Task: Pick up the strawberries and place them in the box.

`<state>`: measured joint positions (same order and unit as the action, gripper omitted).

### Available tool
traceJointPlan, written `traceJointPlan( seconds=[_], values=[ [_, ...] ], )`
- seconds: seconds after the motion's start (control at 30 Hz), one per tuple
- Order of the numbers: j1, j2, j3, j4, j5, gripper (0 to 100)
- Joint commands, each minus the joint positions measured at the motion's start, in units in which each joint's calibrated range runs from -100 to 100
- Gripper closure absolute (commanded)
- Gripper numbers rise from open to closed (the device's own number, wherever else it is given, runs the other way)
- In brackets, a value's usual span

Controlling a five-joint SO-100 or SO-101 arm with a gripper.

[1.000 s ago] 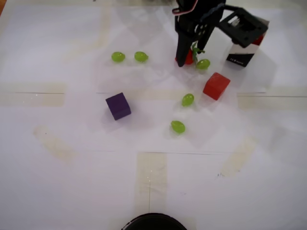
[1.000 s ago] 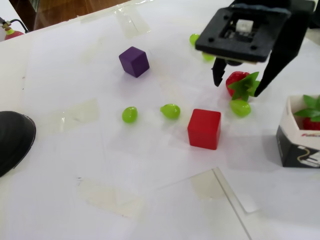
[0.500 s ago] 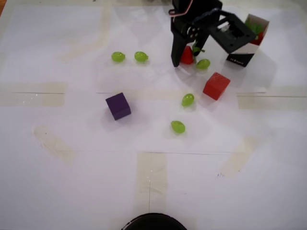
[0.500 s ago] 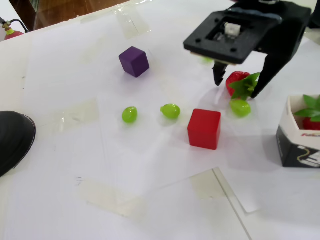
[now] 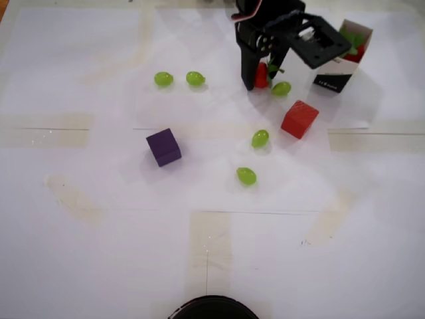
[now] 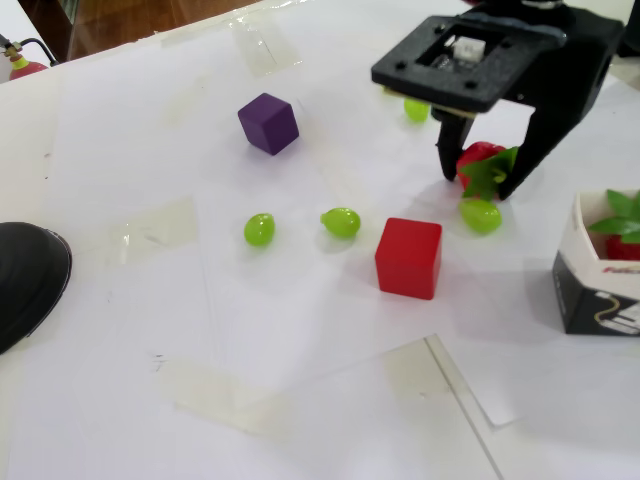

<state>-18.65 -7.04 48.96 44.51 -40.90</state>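
One red strawberry point(image 5: 261, 74) point(image 6: 478, 158) with a green stem lies on the white paper between the two fingers of my black gripper point(image 5: 263, 78) point(image 6: 480, 180). The jaws are open and straddle it, tips down near the table. The second strawberry point(image 5: 356, 56) point(image 6: 622, 245) sits inside the box point(image 5: 334, 69) point(image 6: 585, 270), a white carton with a black lower band, just right of the gripper in both views.
A green grape point(image 5: 281, 88) point(image 6: 480, 215) lies right beside the gripper. A red cube point(image 5: 299, 119) point(image 6: 408, 258), a purple cube point(image 5: 163, 147) point(image 6: 268, 123) and several more grapes point(image 5: 259, 138) point(image 6: 341, 222) are scattered around. A black round object point(image 5: 211, 309) point(image 6: 25, 280) sits at the table edge.
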Motion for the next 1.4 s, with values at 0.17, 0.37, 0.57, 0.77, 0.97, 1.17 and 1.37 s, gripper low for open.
traceJointPlan(
  seconds=[0.17, 0.37, 0.57, 0.77, 0.97, 1.17, 1.37],
  values=[
    [1.37, -1.04, -7.6, 9.09, 1.9, 86],
    [1.52, -1.38, -13.6, 14.48, 3.91, 87],
    [1.23, -1.81, -22.6, 22.98, 5.71, 86],
    [-0.54, -2.33, -34.14, 33.27, 6.64, 86],
    [-5.1, -2.76, -40.14, 36.38, 4.69, 86],
    [-10.32, -2.85, -42.23, 35.4, 1.61, 86],
    [-14.73, -2.76, -42.41, 32.86, -0.68, 86]
  ],
)
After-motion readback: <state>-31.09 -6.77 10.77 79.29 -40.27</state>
